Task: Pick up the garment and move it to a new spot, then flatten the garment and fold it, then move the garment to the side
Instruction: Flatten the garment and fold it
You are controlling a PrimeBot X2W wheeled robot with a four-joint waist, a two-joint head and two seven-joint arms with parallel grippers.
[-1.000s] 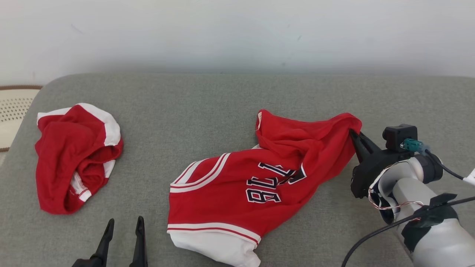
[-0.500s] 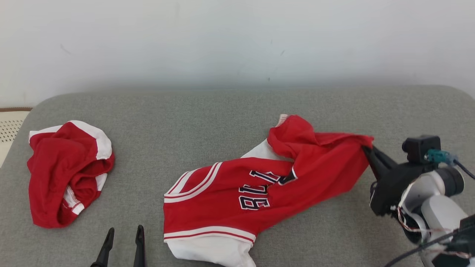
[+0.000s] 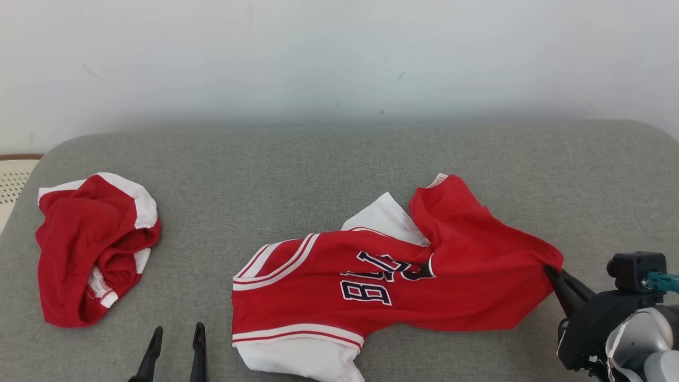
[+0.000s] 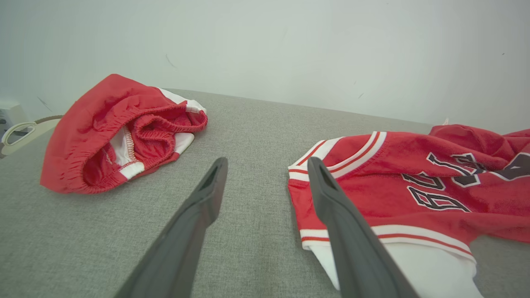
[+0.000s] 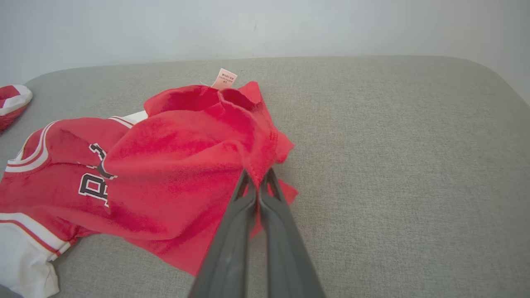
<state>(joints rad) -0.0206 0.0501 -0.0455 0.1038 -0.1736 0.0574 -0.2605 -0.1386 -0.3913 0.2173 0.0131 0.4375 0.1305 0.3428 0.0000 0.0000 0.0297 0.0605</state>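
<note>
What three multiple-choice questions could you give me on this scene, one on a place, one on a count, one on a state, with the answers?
1. Where on the grey cushion do the crumpled shorts lie?
A) the robot's left
B) the centre
C) the robot's right

2. How many red garments lie on the cushion?
A) one
B) two
C) three

3. How does the right hand stand to the jersey?
A) open above it
B) shut on its edge
C) apart from it

Answers:
1 A, the shorts sit at the left of the head view.
2 B, only the shorts and the jersey are there.
3 B, the fingers pinch red fabric between them.
</note>
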